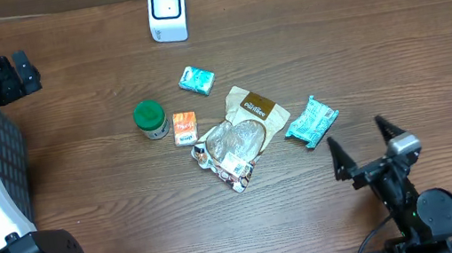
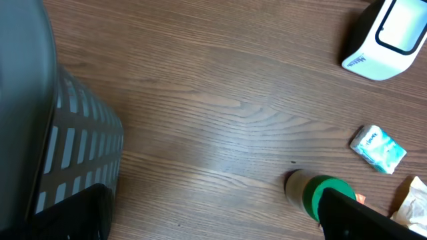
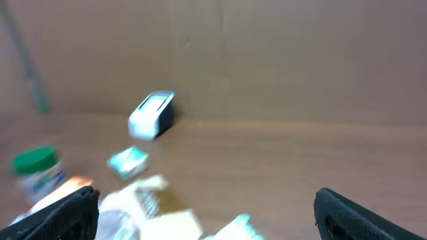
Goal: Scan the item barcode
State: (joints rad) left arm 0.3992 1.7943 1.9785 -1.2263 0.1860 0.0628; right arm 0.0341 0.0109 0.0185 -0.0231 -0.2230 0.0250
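scanner (image 1: pixel 167 11) upright | right claw (image 1: pixel 355 131) spread wide | left claw (image 2: pixel 213 200) likely spread

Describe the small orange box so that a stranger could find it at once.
Start at the white scanner at the far side of the wooden table and come down to the cluster of items. The orange box lies just right of the green-lidded jar; it is the only orange thing there.

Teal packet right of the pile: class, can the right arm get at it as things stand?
Probably yes. The right gripper stands open close to the teal packet, bare table between them, and nothing lies on the packet.
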